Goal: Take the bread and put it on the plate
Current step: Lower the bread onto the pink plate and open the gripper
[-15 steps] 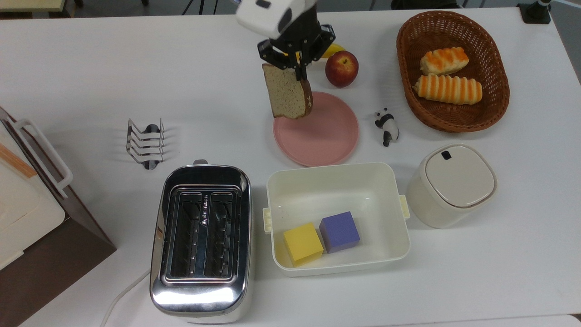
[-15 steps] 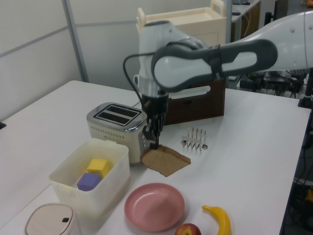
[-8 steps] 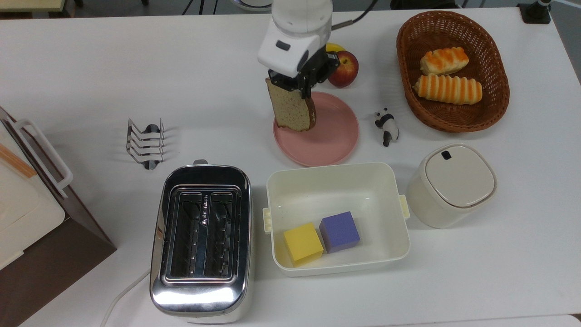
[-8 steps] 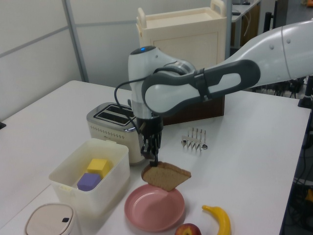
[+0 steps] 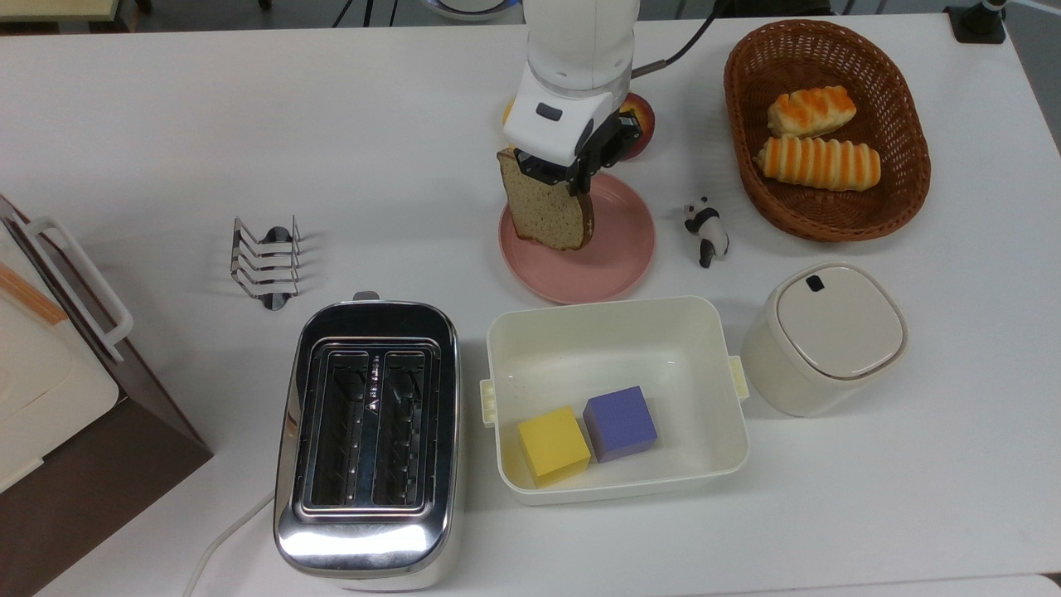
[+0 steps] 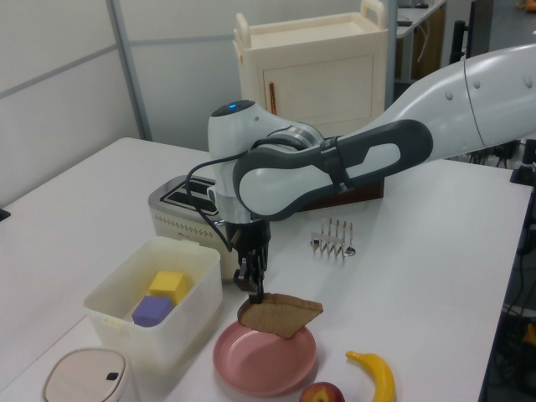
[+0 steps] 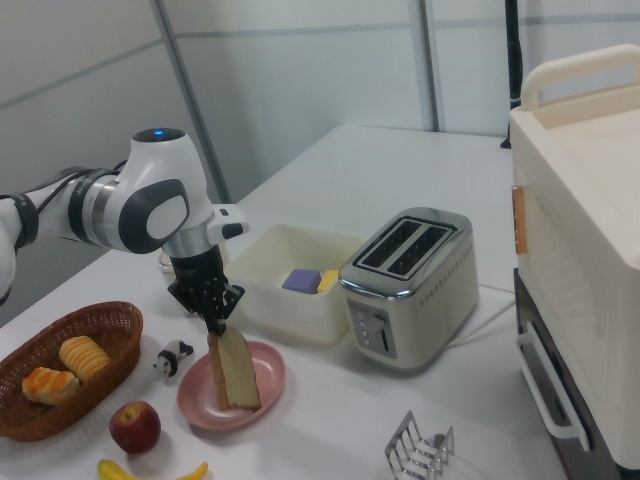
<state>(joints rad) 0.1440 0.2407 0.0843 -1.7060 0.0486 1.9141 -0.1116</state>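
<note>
I'm seeing the gripper clamping the bread by its top edge, the slice hanging below the fingers, now sitting over the pink plate in the upper middle of the top view. A second ago it was hanging further toward the top view's left and higher up, mostly off the plate's rim; since then the arm has been coming down and across. In the left view the bread is hanging just above the plate, lower centre of frame, where earlier it was floating well above it. In the right view the slice looks upright over the plate; I can't tell if it's touching. The apple, banana, tub and toaster aren't moving.
</note>
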